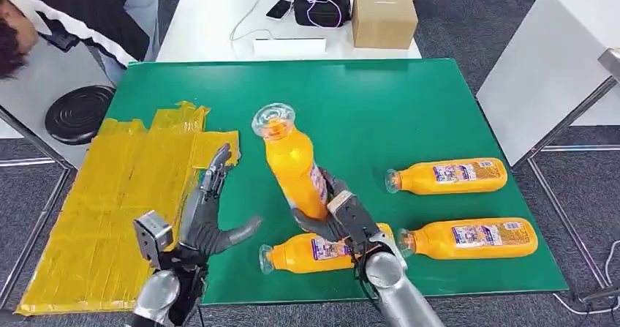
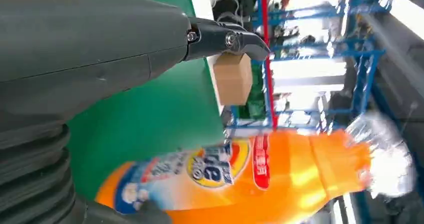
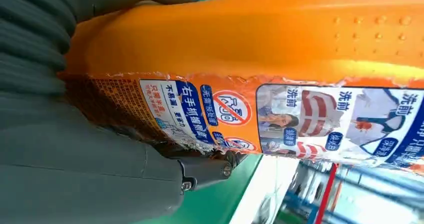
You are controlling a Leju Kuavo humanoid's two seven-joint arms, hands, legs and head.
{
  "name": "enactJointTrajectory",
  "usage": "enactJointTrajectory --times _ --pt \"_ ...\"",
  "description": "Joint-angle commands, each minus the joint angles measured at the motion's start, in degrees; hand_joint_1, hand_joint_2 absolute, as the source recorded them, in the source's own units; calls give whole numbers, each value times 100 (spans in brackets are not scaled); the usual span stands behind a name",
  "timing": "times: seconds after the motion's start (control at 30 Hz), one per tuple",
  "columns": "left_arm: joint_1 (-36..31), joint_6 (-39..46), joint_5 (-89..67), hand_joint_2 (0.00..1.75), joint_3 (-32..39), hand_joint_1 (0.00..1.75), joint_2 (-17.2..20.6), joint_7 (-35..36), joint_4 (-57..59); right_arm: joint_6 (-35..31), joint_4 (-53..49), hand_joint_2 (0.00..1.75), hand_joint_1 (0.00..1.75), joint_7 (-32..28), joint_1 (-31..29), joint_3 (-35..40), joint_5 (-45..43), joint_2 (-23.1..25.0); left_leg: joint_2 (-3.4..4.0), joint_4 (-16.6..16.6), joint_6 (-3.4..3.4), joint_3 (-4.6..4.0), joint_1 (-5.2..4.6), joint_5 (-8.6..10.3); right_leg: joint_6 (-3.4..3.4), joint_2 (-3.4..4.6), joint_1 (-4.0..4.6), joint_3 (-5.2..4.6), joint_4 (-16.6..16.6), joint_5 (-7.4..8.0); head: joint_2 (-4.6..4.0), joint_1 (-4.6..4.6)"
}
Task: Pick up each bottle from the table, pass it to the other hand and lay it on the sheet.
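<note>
My right hand grips the lower body of an orange bottle with a clear cap, held upright and tilted above the green mat. Up close, the right wrist view has its label pressed against my right hand. My left hand is open, fingers spread, just left of the bottle and apart from it. In the left wrist view the held bottle lies beyond my left hand. Three more orange bottles lie on the mat: one under my right hand, two at the right. The yellow sheet covers the table's left.
A person leans in at the far left beside a black round stool. Beyond the mat a white table carries a cardboard box, a black bag and cables. Another white table stands at the right.
</note>
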Motion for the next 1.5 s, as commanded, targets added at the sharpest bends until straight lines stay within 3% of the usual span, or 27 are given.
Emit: enactJointTrajectory --times 0.03,0.83,1.1,1.5 --pt "-893 -243 694 175 -529 0 411 667 945 -123 209 175 175 -35 -292 633 54 -29 2 -4 -4 6 -1 2 -2 0 -1 5 -1 0 0 0" --pt "-1076 -361 1109 175 -1035 0 517 814 1141 -479 226 175 175 -62 -394 978 262 -42 6 0 -5 11 2 -3 -2 1 2 14 -1 -3 0 -2" --pt "-658 -650 1788 175 -947 0 525 735 797 -476 323 175 175 -150 -242 1228 397 -35 11 -6 -4 13 1 -4 -2 7 1 13 -6 -2 0 0" --pt "-537 -1070 2541 175 -751 0 590 801 474 -306 544 175 175 -213 -188 1411 482 3 11 -3 -4 12 3 -4 -3 8 4 13 -5 -1 0 0"
